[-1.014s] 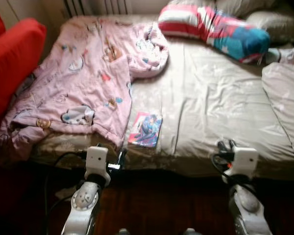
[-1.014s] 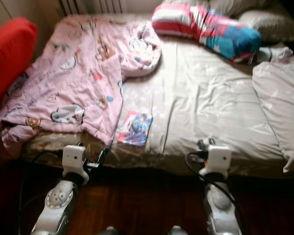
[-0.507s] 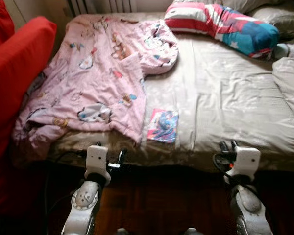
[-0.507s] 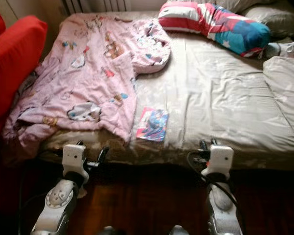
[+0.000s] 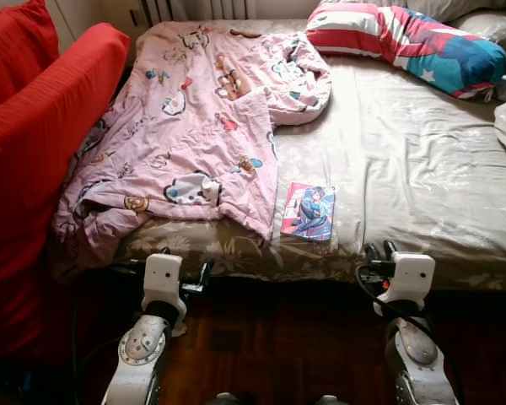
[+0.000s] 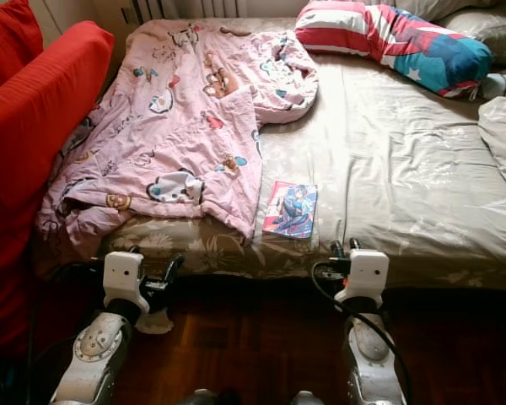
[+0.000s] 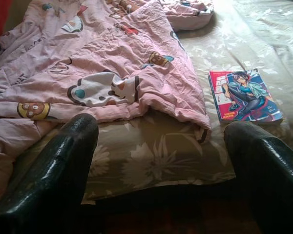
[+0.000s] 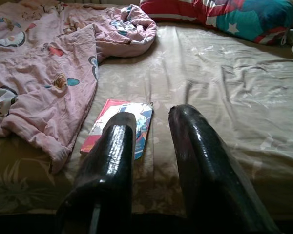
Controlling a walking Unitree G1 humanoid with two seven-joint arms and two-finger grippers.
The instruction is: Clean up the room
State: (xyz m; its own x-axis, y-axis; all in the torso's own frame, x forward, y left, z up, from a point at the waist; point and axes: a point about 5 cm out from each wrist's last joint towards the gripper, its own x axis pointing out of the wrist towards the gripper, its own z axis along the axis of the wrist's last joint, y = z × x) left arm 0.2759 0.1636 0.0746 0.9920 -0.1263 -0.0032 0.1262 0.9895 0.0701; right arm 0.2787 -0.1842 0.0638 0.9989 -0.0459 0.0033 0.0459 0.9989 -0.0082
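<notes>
**Bed edge, camera swung since a second ago**

The whole scene has slid rightward in the head views, so more of the red sofa (image 5: 42, 160) is seen; nothing on the bed has moved. Two grippers are held low over dark wood floor: the left gripper (image 7: 161, 161) spread wide, the right gripper (image 8: 154, 146) nearly closed, nothing grasped. One glossy flat book (image 5: 309, 212) lies near the bed's front edge, just beside one crumpled pink blanket (image 5: 202, 118). One striped pillow (image 5: 405, 38) lies beyond.
</notes>
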